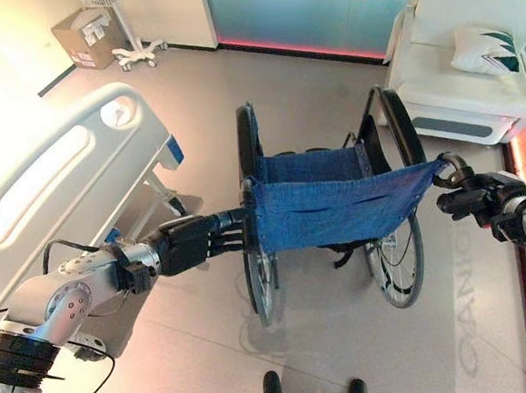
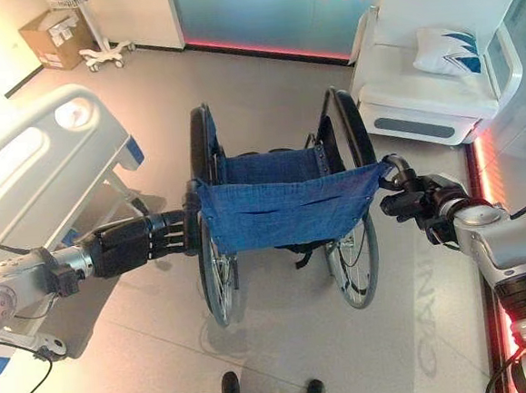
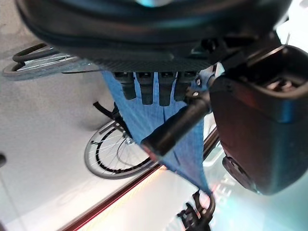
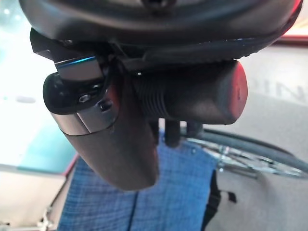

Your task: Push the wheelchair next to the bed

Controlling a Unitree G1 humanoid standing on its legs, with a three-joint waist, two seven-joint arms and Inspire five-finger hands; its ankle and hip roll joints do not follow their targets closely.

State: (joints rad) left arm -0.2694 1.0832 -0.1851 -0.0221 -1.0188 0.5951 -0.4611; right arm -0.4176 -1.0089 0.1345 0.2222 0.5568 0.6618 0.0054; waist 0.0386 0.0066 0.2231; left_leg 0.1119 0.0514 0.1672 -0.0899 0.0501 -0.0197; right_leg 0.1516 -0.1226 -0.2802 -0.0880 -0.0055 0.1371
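Gripping the wheelchair (image 1: 327, 200), blue cloth back: right hand (image 1: 468, 200) curled round a ribbed black handle, left hand still open beside the other.

Denim cloth, rubber and metal against glossy floor and smooth plastic.

The wheelchair's blue denim-like cloth backrest (image 1: 337, 211) looks woven and matt, stitched in seams; its black tyres (image 1: 247, 143) look like dull rubber, the thin wire spokes (image 1: 395, 273) shiny metal. The black ribbed push handle (image 4: 192, 94) is matt, rubbery. The white bed footboard (image 1: 51, 172) is smooth moulded plastic. The pale floor (image 1: 348, 354) is glossy. A brown cardboard box (image 1: 86, 37) is matt paperboard.
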